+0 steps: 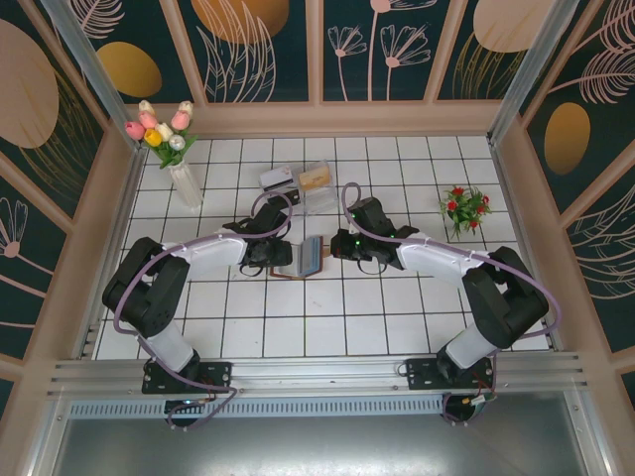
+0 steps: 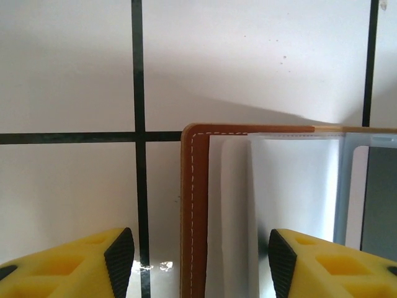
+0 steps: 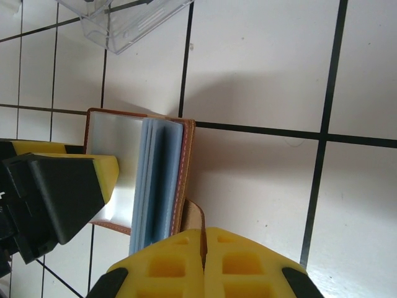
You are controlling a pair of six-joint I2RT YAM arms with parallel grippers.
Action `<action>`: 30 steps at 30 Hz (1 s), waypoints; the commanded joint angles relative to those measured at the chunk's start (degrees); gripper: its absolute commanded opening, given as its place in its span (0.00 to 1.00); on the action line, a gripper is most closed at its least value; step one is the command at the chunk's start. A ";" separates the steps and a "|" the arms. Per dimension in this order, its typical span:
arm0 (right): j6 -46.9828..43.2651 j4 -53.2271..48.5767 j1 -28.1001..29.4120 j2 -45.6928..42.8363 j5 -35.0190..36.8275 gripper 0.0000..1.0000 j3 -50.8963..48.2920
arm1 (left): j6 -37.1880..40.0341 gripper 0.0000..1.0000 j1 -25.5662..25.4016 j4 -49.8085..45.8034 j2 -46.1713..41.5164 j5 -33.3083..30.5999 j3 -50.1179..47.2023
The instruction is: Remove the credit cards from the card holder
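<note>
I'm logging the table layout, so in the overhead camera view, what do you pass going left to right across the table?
tulip vase → left gripper → card holder → right gripper → red flowers

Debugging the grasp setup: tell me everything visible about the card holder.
The card holder lies open on the white tiled table. It has a brown leather-look rim with pale stitching, and blue-grey and clear leaves inside, partly fanned up. The right gripper is shut on a brown flap at its edge. The left gripper, open, straddles the stitched rim on the other side.
</note>
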 commanded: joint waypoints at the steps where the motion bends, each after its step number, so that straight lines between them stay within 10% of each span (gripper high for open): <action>1: -0.19 -2.43 0.32 -0.63 2.97 0.10 1.18 | 1.01 0.60 -0.26 -2.14 0.61 -0.81 0.75; 13: 1.09 -4.49 0.47 -7.14 10.06 0.49 3.90 | 1.88 0.45 -0.27 5.43 -3.40 9.43 -2.38; 30: 3.29 0.50 3.42 6.29 -1.66 0.25 10.06 | 1.71 0.40 -0.27 4.06 -3.68 7.02 -2.77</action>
